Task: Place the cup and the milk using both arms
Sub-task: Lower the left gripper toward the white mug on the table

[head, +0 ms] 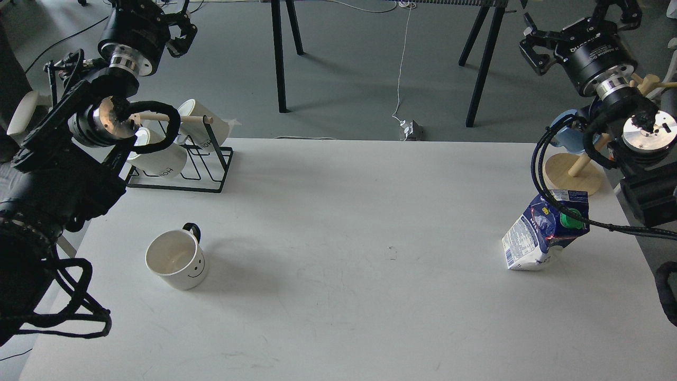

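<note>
The cup, a white mug with a black handle and a smiley face, stands upright on the white table at the front left. At the right side the milk, a dented blue and white carton with a green cap, stands upright. My left gripper hangs high at the back left, far above and behind the cup, with nothing in it. High at the back right, well behind the milk, my right gripper is open and empty.
A black wire rack holding white lettered mugs stands at the table's back left corner. A wooden peg stand with a blue cup sits at the back right, just behind the milk. Black table legs stand on the floor beyond.
</note>
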You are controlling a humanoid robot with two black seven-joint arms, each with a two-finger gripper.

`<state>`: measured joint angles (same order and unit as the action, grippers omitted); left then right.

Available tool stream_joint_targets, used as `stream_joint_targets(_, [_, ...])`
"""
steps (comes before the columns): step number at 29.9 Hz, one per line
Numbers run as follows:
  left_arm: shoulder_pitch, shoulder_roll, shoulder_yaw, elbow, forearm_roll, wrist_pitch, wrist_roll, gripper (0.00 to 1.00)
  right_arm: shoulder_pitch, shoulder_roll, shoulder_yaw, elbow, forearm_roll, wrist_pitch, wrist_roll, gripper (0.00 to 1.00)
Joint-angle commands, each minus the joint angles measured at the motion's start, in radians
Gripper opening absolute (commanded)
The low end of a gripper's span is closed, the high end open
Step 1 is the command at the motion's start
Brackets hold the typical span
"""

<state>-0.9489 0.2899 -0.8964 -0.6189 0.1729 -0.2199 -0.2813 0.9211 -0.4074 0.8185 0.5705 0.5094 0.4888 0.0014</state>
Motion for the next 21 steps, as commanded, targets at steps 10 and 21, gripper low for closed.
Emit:
stream_joint_targets(10, [0.019, 0.105, 0.023, -0.057, 0.010, -0.054, 0.013, 0.99, -0.045, -0.014, 0.011, 0.029, -0.008, 0.000, 0.000, 0.99])
stream_joint_targets(21, [0.219, 0.497, 0.275, -0.591, 0.387, 0.072, 0.022, 0.95, -0.057, -0.054, 0.014, 0.023, -0.008, 0.000, 0.002, 0.99])
